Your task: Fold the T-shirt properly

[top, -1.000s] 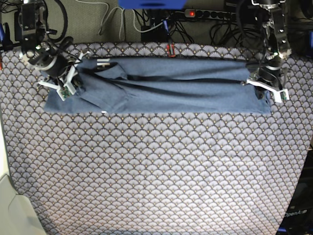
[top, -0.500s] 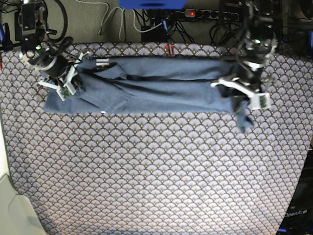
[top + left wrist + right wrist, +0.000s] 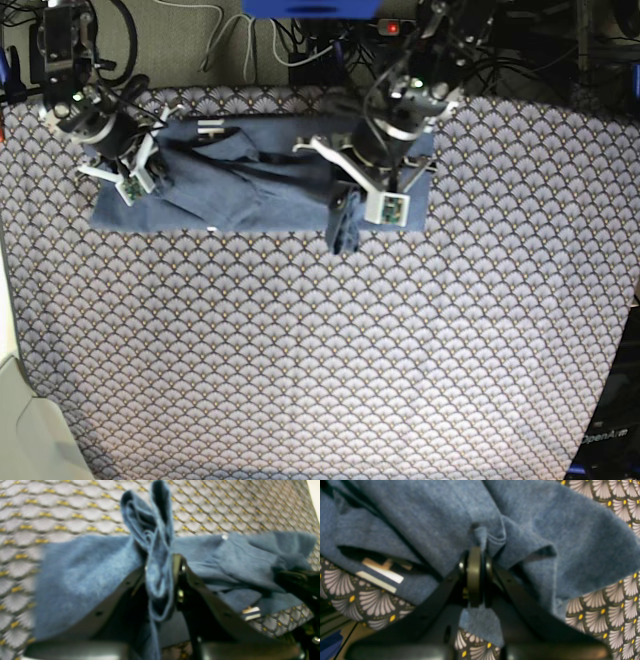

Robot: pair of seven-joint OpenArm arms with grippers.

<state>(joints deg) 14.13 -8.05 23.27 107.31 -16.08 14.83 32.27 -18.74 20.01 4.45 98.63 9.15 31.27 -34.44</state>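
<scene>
Worktop [image 3: 320, 350]: scallop-print cloth. T-shirt [image 3: 240, 175]: folded band along far edge. Left end effector [image 3: 365, 195]: clamped on its end, carried from the side to mid-band; cross-fold under way. Right end effector [image 3: 125, 165]: clamped on opposite end, unmoved.

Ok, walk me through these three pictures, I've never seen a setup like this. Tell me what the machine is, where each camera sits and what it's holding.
This is a robot with two arms working over a table covered in a fan-patterned cloth. One picture looks down on the whole table; the other two come from cameras mounted on each wrist, looking along the tool. On the cloth lies a blue T-shirt, folded into a long strip. The left tool is shut on one end of it, lifted and carried over the middle, cloth hanging down. The close-up shows fabric bunched between its fingers. The right tool is shut on the other end, near the table.
</scene>
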